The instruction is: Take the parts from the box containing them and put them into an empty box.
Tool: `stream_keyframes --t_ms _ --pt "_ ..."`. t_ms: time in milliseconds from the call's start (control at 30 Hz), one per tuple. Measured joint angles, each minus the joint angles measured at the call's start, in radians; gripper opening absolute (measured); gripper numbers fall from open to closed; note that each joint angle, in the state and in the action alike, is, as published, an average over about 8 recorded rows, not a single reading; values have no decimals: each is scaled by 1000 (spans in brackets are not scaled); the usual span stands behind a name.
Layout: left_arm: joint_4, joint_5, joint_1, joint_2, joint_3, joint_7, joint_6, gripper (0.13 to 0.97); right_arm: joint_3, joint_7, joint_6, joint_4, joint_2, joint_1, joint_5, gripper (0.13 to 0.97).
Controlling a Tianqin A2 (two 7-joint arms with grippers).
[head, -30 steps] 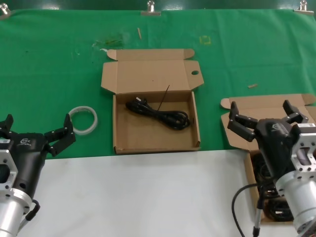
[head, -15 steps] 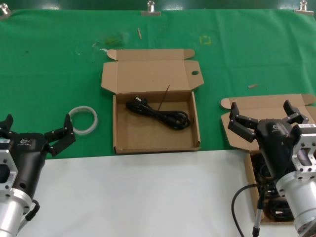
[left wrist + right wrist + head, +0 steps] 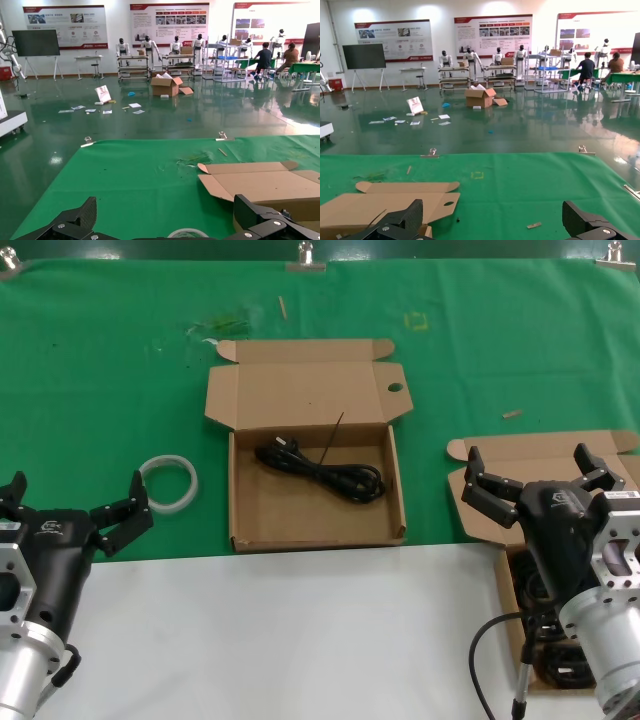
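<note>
Two open cardboard boxes on green cloth [image 3: 100, 370]. Centre: box with a holed lid flap [image 3: 316, 510], one coiled black cable [image 3: 320, 470] inside. Right: source box [image 3: 512, 585], dark cable bundles [image 3: 545, 650] within, mostly hidden behind right gripper [image 3: 530, 475], fingers spread wide, empty. Left gripper [image 3: 70, 505] likewise spread, empty, near white ring [image 3: 168, 483]. Cables probably light, limp, tangle-prone; best pinched mid-coil.

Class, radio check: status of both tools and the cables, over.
Left tool open, idle by white ring. Right tool open above source box. One cable in centre box. Nothing blocking.
</note>
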Motion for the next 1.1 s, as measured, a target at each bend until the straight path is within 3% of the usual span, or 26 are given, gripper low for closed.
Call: stream_keyframes --t_ms 1100 --pt "0 0 0 0 0 0 0 966 0 0 0 0 0 0 0 966"
